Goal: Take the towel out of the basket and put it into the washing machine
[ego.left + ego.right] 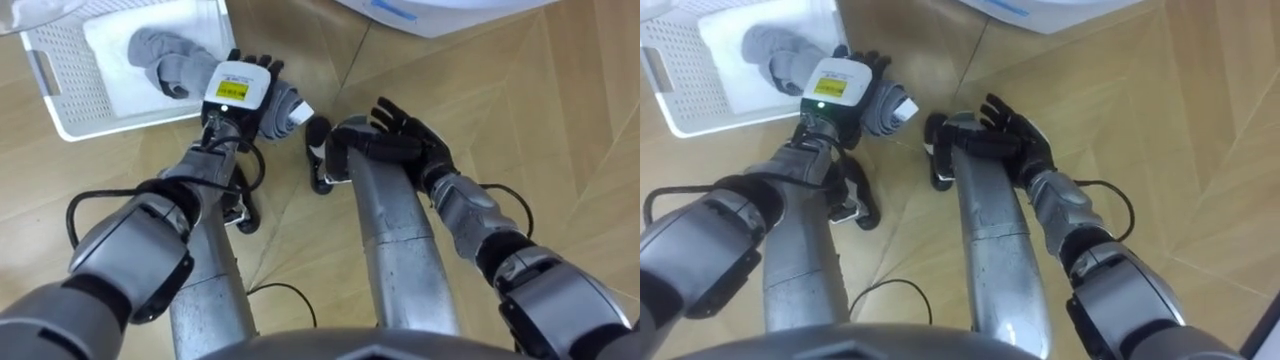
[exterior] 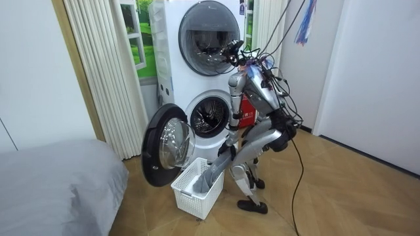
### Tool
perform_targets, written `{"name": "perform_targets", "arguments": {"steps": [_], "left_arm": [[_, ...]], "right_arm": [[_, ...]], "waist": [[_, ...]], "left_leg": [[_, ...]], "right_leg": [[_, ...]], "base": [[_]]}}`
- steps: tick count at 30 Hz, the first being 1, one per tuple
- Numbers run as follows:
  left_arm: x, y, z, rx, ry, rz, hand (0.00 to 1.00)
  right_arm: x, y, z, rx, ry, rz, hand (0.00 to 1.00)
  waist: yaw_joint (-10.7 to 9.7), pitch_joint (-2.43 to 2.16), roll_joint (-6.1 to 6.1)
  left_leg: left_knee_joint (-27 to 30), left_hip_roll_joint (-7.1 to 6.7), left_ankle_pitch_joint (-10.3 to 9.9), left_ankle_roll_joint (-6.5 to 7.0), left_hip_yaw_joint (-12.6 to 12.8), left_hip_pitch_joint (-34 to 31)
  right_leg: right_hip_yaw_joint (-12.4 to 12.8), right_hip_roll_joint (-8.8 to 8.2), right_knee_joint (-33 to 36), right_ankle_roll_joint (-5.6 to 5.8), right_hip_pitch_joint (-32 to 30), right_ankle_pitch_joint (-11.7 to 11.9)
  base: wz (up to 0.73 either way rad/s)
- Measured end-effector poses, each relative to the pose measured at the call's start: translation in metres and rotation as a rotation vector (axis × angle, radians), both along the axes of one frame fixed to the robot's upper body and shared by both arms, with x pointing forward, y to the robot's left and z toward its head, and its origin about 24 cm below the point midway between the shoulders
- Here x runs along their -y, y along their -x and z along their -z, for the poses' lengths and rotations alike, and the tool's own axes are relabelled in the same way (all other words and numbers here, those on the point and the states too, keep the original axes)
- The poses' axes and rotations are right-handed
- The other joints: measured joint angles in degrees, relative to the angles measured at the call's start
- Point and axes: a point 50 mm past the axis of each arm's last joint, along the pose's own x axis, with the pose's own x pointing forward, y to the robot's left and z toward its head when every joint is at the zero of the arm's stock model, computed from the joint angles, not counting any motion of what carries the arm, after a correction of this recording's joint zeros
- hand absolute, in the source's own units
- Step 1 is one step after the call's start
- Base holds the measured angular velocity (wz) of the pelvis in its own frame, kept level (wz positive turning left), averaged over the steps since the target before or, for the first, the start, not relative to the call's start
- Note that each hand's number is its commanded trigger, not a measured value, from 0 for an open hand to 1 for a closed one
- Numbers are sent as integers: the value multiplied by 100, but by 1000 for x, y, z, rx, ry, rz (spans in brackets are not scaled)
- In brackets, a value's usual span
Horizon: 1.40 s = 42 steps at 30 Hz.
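1. Grey soft cloth towel [image 1: 162,60]: it lies bunched at the near right corner of the white perforated plastic laundry basket [image 1: 70,95], and one fold hangs out past the rim over the floor, with a small white label [image 1: 303,113] at its end.
2. My left hand [image 1: 240,88] sits on top of that towel, fingers still open and just starting to close on the bunched cloth at the basket's edge.
3. Under the grey towel the basket's bare white bottom shows.
4. My right hand [image 1: 405,140] is well apart from the towel, fingers spread wide and holding nothing, lying against my own leg above the light wooden herringbone floor [image 1: 560,120].
5. In the room view I stand bent forward over the basket, left arm reaching down into it.
6. Just in front of me is the white front-loading washing machine [image 2: 209,119], its round glass door [image 2: 167,145] swung open, beneath a second white drum unit [image 2: 209,29].
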Motion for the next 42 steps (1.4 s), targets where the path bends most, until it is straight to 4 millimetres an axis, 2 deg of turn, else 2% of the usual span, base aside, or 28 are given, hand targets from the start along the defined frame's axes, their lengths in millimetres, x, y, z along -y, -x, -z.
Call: {"name": "perform_targets", "arguments": {"steps": [5,10,16,19,21,25,27,28,32,36,39,42], "left_arm": [[-7,-1,-1,-16,-17,-11,100],[-9,-1,1,-51,-21,-20,100],[-12,16,17,-121,19,-44,100],[-10,25,26,-156,39,-45,100],[-11,32,31,-173,70,-59,100],[-18,33,29,-158,139,-102,100],[-20,31,27,-127,189,-131,100],[-21,31,26,-117,202,-140,100],[-25,29,22,-72,285,-214,100],[-26,18,9,4,487,-339,100],[-21,15,3,39,646,-413,100],[-2,15,-1,16,856,-448,100]], "right_arm": [[0,1,1,0,0,-9,0],[-2,2,1,-2,3,-19,0],[2,17,13,-59,27,-2,0],[2,25,21,-98,64,5,0],[3,36,28,-134,86,5,0],[8,43,34,-161,168,-25,0],[13,43,35,-172,236,-47,0],[15,44,35,-175,250,-48,0],[20,43,35,-179,330,-83,0],[24,42,34,-170,399,-128,0],[22,37,31,-144,429,-160,0],[16,30,27,-106,461,-212,0]], "waist": [[-63,-14,-79],[-110,-28,-103],[-73,-35,-117],[72,-46,-109],[229,-56,-92],[465,-63,-76],[545,-72,27],[568,-68,54],[776,-69,115],[975,-68,175],[1029,-66,190],[1166,-71,191]], "left_leg": [[3,-8,-10,0,0,5],[82,5,-43,9,-21,20],[-92,1,-47,6,-27,564],[-464,3,21,-18,45,1019],[-858,-8,147,-14,68,1415],[-1430,-31,358,-1,126,1953],[-1768,-108,479,15,118,2266],[-1846,-114,503,26,123,2334],[-2410,-290,691,23,137,2842],[-2657,-292,794,33,143,3051],[-2777,-302,831,38,150,3183],[-2930,-311,873,53,181,3321]], "right_leg": [[4,-3,9,7,0,-17],[8,24,38,15,31,-21],[-6,38,-138,42,579,-22],[34,87,-509,68,1001,98],[28,119,-901,83,1401,219],[32,153,-1448,125,1946,379],[-54,71,-1735,146,2285,416],[-68,60,-1802,155,2367,425],[-59,-40,-2155,208,2803,459],[-135,-65,-2385,212,3052,484],[-190,-93,-2492,218,3199,483],[-212,-127,-2586,241,3334,483]], "base": [[0],[-5],[-1],[-9],[0],[2],[21],[25],[15],[10],[10],[9]]}}
